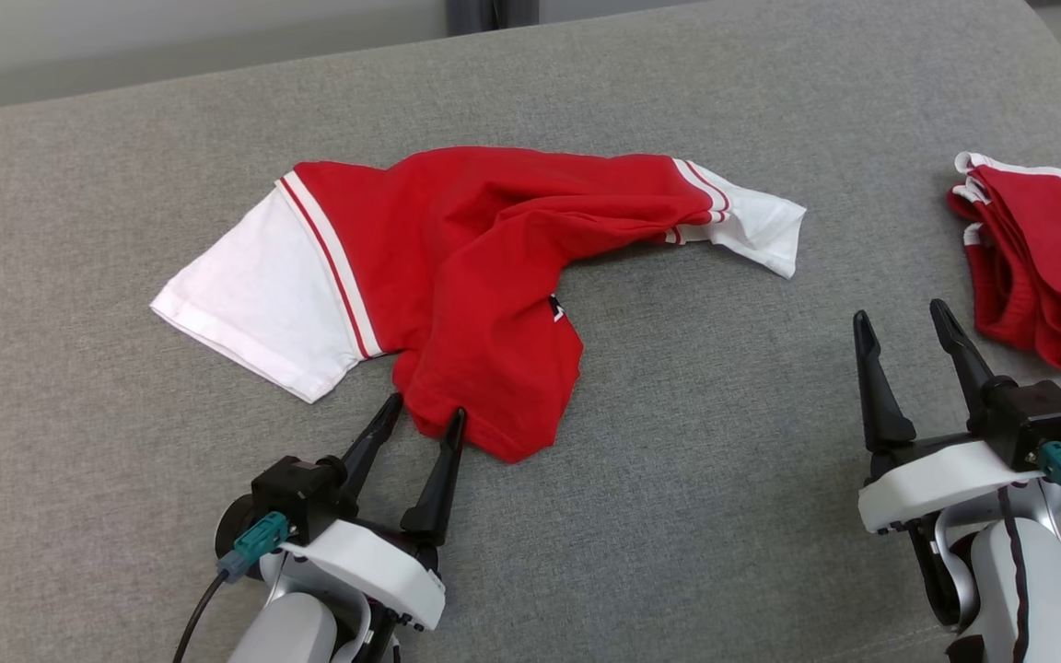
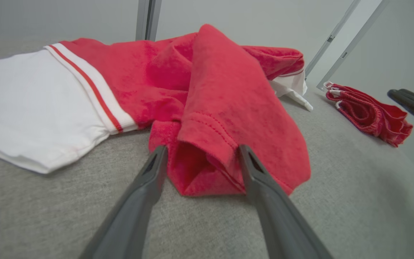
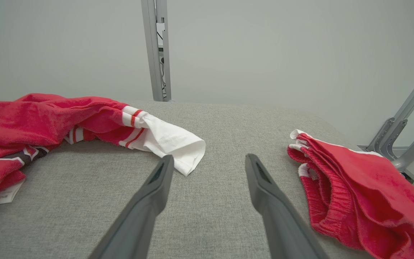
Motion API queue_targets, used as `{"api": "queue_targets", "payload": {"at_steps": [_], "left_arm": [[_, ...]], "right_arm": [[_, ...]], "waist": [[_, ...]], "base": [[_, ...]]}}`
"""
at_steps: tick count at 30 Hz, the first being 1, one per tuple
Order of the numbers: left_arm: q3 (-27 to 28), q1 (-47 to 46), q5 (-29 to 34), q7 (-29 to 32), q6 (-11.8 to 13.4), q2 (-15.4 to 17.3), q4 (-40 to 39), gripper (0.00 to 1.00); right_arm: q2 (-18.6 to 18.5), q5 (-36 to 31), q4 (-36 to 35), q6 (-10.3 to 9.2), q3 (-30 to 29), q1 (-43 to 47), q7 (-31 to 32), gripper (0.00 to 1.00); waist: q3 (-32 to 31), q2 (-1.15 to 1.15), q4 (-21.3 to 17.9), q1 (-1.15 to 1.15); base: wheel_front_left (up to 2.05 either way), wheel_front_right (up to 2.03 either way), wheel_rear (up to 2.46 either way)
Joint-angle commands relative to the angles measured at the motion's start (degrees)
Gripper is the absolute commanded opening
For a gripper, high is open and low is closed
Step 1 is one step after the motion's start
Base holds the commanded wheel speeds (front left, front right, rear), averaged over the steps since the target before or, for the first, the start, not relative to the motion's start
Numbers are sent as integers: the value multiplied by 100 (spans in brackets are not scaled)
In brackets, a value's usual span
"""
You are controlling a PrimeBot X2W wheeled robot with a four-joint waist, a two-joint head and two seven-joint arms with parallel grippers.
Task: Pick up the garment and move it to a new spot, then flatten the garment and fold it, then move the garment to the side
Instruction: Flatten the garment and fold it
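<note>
the left gripper is spread, not clamped. its two tips sit at the near hem of the shirt. a folded bit of that red hem lies in the gap between the fingers, with each tip just beside or touching the cloth; i cannot tell which. beyond the tips the shirt lies crumpled on the grey padded surface, its red body bunched into a ridge running away from the fingers. a flat white sleeve spreads out to the left of the left finger, with thin red and white stripes at its seam.

the right gripper is released too, its fingers parted with bare grey surface between them. the shirt's other white sleeve lies beyond and to the left of its left fingertip. far to the left of those fingers a small white label shows at the shirt's edge. a smaller red bundle with white edging lies to the right of the right finger, near it but apart.
</note>
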Motion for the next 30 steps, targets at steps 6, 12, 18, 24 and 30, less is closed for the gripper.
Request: {"api": "queue_targets", "payload": {"at_steps": [6,12,18,24,30], "left_arm": [[-8,-159,65,-27,-46,22,-77,28],[111,-136,364,-27,-38,23,-319,0],[745,-310,1019,-27,1,70,-775,0],[1286,-619,1612,-27,6,438,-1147,0],[1335,-510,2046,-20,4,834,-1419,0]], "right_arm": [[-20,106,42,-1,66,-65,2,100],[-20,137,87,-1,28,2,2,100],[-22,204,129,-1,-111,127,2,100],[-23,338,255,-1,-23,290,2,100],[-23,458,362,-1,3,513,2,100]], "waist": [[43,0,-53,0],[-69,0,-6,0],[-390,0,173,0],[-763,0,329,0],[-1004,0,499,0]], "base": [[0,0,0],[0,0,0],[0,0,0],[0,0,0],[0,0,0]]}}
